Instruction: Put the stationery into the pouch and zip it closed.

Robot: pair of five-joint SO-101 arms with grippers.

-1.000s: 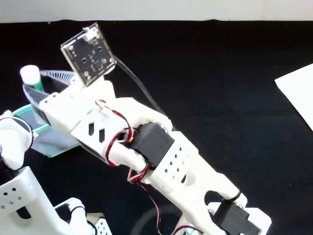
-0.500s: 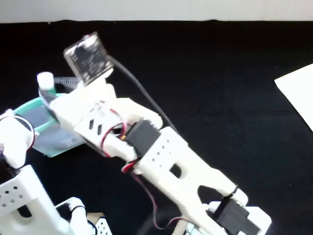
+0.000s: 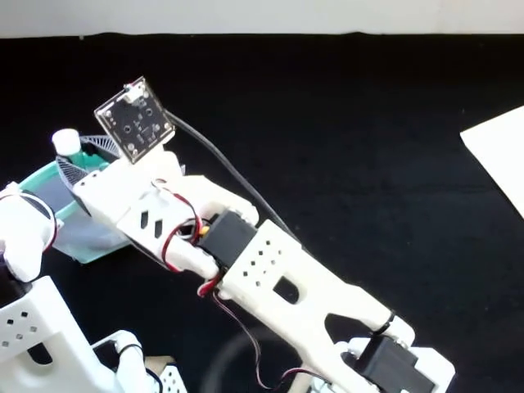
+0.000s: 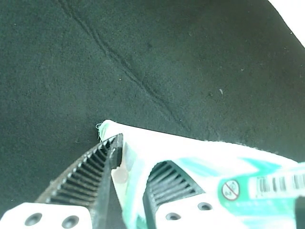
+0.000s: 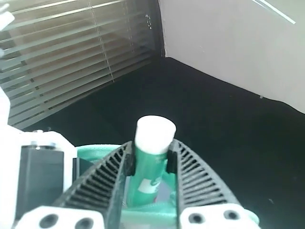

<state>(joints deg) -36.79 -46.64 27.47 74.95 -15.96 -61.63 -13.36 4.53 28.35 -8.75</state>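
Green glue stick (image 5: 148, 174) (white cap (image 5: 155, 134)) in rt jaws.

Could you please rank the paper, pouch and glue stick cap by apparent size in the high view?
Largest: pouch and paper, about alike, each partly hidden or cropped, so unranked.
Smallest: glue stick cap.

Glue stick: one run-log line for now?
right gripper: shut on glue stick, cap up | left gripper: shut on pouch edge | zip: cannot tell
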